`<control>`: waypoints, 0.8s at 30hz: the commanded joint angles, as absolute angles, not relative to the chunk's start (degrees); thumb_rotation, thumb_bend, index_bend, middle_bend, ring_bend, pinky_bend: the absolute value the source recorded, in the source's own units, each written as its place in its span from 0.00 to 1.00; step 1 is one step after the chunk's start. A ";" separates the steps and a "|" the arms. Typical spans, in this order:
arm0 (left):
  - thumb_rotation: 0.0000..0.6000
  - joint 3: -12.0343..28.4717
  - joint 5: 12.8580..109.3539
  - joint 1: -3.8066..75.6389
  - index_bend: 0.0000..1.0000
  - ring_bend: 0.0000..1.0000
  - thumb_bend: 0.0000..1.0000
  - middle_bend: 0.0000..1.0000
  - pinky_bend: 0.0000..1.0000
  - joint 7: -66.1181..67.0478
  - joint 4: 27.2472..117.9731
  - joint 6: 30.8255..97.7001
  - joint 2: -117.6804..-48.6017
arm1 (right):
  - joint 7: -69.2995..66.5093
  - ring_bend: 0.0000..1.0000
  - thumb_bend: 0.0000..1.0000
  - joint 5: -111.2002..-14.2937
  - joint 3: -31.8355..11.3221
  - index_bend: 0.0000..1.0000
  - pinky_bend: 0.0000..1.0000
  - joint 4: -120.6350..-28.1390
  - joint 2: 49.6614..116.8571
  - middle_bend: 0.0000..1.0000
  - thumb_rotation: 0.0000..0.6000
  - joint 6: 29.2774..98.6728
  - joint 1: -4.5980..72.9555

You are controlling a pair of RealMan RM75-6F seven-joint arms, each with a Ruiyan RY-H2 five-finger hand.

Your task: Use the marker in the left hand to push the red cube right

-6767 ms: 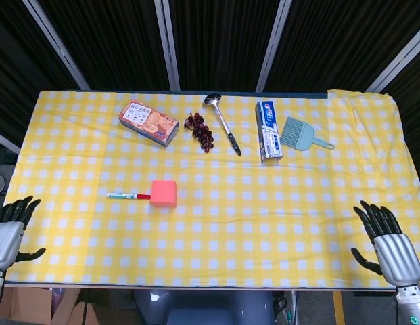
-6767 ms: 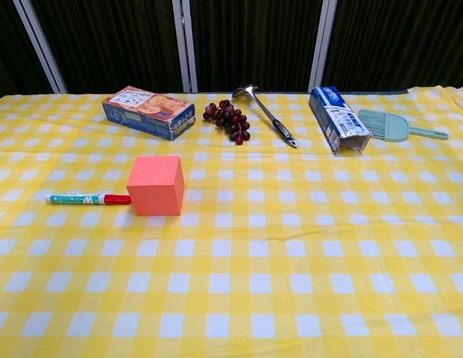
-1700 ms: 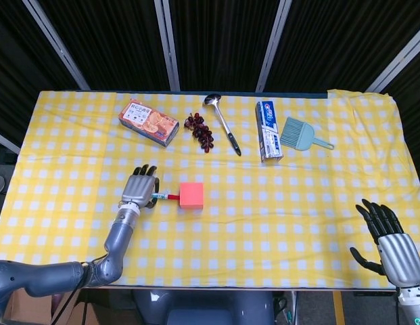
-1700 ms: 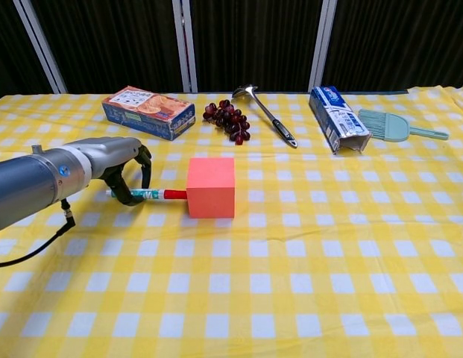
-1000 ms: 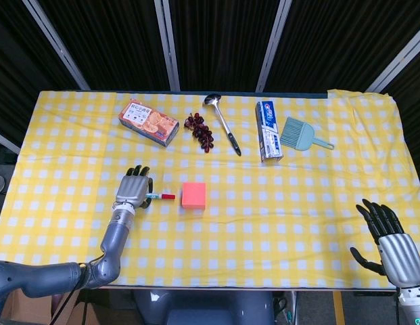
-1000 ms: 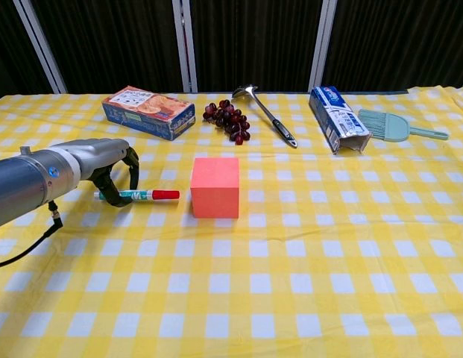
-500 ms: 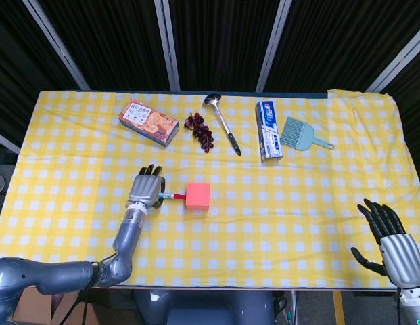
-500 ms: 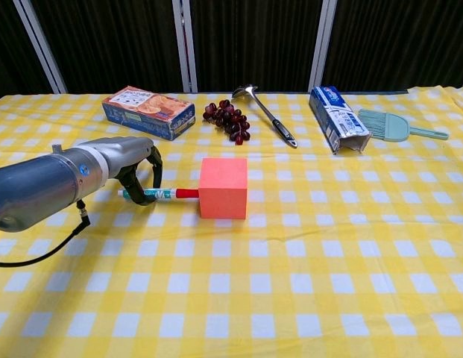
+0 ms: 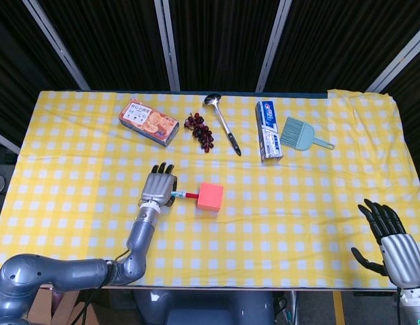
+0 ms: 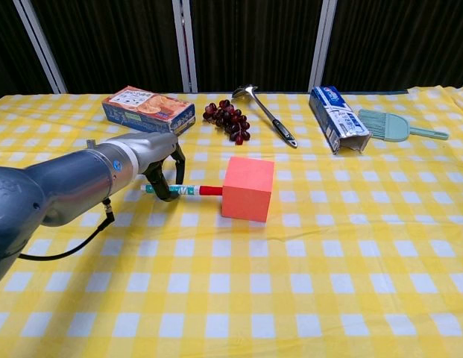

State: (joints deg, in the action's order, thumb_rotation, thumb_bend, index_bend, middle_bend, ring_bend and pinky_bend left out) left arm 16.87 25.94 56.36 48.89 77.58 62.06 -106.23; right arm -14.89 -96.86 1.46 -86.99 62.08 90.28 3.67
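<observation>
One red cube (image 9: 210, 196) shoved further right.

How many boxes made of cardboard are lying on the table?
2. The orange snack box lies at the far left, beside the grapes. The blue toothpaste box lies at the far right, between the ladle and the small brush. None seems hidden.

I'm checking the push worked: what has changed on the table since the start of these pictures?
The left hand came in from the table's left edge, took hold of the marker and pushed the red cube rightward with its tip. The cube now sits slightly turned. The right hand stayed open at the right edge; the items along the back did not move.
</observation>
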 commanded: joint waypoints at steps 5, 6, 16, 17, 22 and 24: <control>1.00 17.93 24.89 58.09 0.57 0.00 0.46 0.09 0.09 49.93 76.67 61.67 -108.14 | -15.31 0.00 0.34 -96.71 1.38 0.00 0.06 -87.04 61.96 0.00 1.00 90.29 3.66; 1.00 18.13 24.71 58.40 0.57 0.00 0.46 0.09 0.09 50.08 76.61 61.59 -108.45 | -15.36 0.00 0.34 -96.71 1.38 0.00 0.06 -87.04 61.96 0.00 1.00 90.28 3.67; 1.00 19.07 24.08 60.64 0.57 0.00 0.46 0.08 0.09 51.30 75.59 61.57 -110.94 | -15.95 0.00 0.34 -96.55 1.32 0.00 0.06 -87.02 61.86 0.00 1.00 90.32 3.62; 1.00 19.23 24.07 60.84 0.57 0.00 0.46 0.08 0.09 51.31 75.45 61.62 -111.19 | -15.96 0.00 0.34 -96.56 1.32 0.00 0.06 -87.01 61.86 0.00 1.00 90.29 3.64; 1.00 19.98 24.02 61.90 0.57 0.00 0.46 0.09 0.09 51.62 74.56 61.71 -112.27 | -16.00 0.00 0.34 -96.68 1.35 0.00 0.06 -87.06 61.85 0.00 1.00 90.40 3.61; 1.00 20.10 23.84 62.36 0.57 0.00 0.46 0.09 0.09 52.11 74.10 61.90 -112.77 | -16.03 0.00 0.34 -96.65 1.32 0.00 0.06 -87.10 61.85 0.00 1.00 90.42 3.60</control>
